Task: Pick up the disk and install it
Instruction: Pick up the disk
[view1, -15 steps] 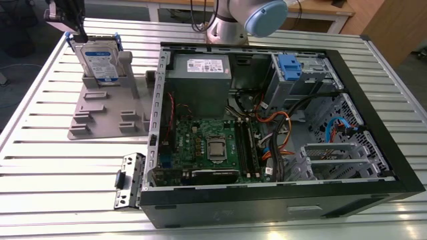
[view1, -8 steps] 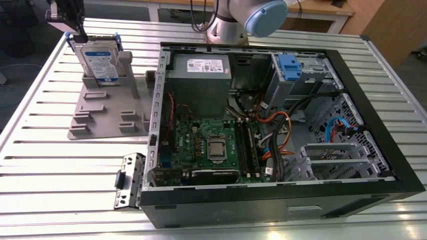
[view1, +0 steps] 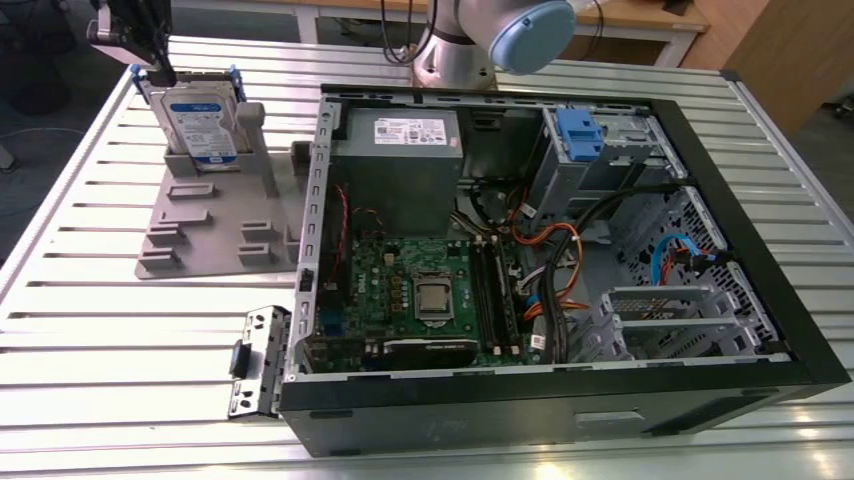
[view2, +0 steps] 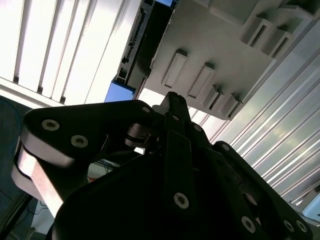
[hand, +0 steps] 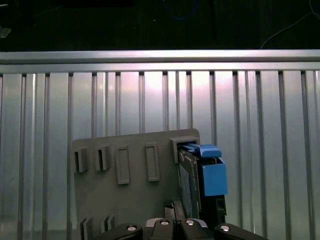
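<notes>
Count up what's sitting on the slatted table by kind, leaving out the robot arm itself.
Disk: 1
Grey holder stand: 1
Open computer case: 1
Loose black bracket: 1
Total: 4

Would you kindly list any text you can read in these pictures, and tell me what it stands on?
White-and-blue label on the disk: print too small to read.
White sticker on the power supply: too blurred to read.
No other text is legible.
</notes>
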